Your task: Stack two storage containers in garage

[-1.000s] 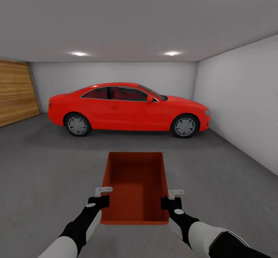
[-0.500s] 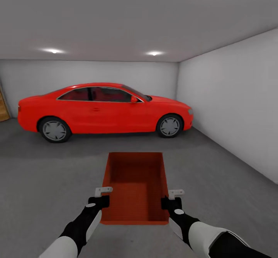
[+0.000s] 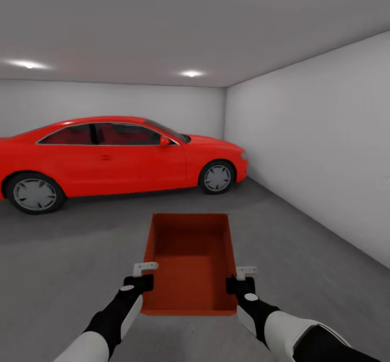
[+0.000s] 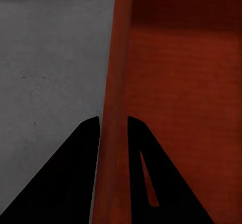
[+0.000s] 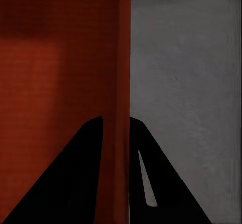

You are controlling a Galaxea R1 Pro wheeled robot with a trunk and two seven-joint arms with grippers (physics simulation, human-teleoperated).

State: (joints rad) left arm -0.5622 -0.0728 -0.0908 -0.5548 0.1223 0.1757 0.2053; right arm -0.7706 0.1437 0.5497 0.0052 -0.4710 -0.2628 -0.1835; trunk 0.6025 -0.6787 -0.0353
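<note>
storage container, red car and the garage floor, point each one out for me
storage container (image 3: 189, 275), head view, on its inner bottom
red car (image 3: 114, 167), head view, on the side door panel
garage floor (image 3: 303, 253), head view, on bare grey concrete right of the container

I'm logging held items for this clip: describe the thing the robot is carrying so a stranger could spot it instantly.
In the head view, start at the red car parked across the grey concrete floor, then drop down to the robot's two arms. Between them is the storage container, an orange-red, open-topped rectangular tray, with the left gripper and right gripper clamped on its side walls. Nothing else nearby is held.
</note>
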